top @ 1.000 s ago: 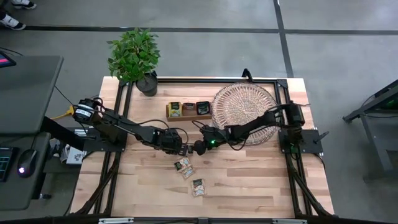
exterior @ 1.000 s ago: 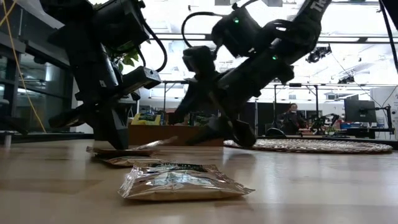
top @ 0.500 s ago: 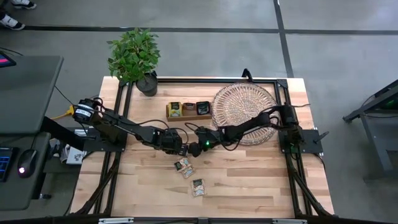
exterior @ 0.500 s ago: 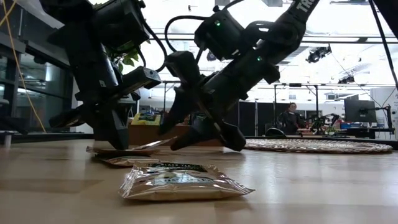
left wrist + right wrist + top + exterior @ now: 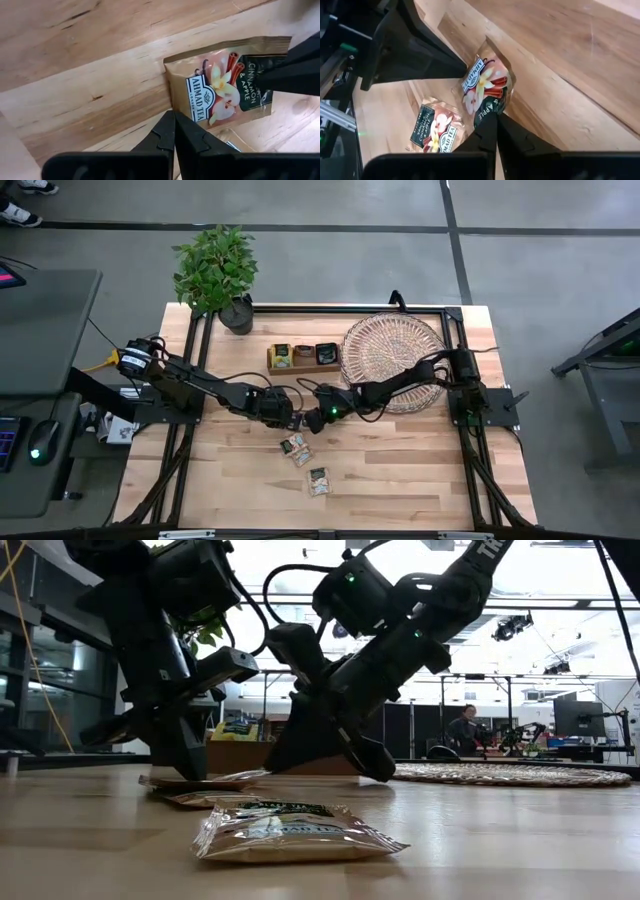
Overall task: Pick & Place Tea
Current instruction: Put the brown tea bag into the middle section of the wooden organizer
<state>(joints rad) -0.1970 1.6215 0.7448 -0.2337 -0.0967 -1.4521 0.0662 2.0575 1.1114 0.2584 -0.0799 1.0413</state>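
Observation:
A beige tea sachet [image 5: 220, 82] with a dark-green end hangs just above the table's middle, between my two grippers. My left gripper [image 5: 291, 420] is shut on one end and my right gripper [image 5: 306, 418] on the other. Below them, two more sachets [image 5: 294, 448] overlap flat on the wood. A third [image 5: 318, 481] lies nearer the front edge and fills the low view's foreground [image 5: 290, 833]. My left gripper pinches the sachet's beige logo end [image 5: 182, 102] between its two shut fingers, near a corner. It comes slanting down from the table's left. The sachet is off the wood. My right gripper pinches the opposite, dark-green end [image 5: 488, 109] between its two fingers, slanting down from the table's right. The sachet spans the short gap to the left fingers [image 5: 435, 65], above another sachet [image 5: 435, 132].
A narrow wooden box [image 5: 303, 357] with sachets in its compartments stands behind the grippers. The round wicker tray [image 5: 362, 330] lies at the back right under my right arm. A potted plant [image 5: 215, 275] stands at the back left corner. Bare wood lies to the front.
My right gripper has moved toward the table's left, up to my left gripper, and has shut on the free end of the sachet. My left gripper has kept still, shut on the sachet throughout.

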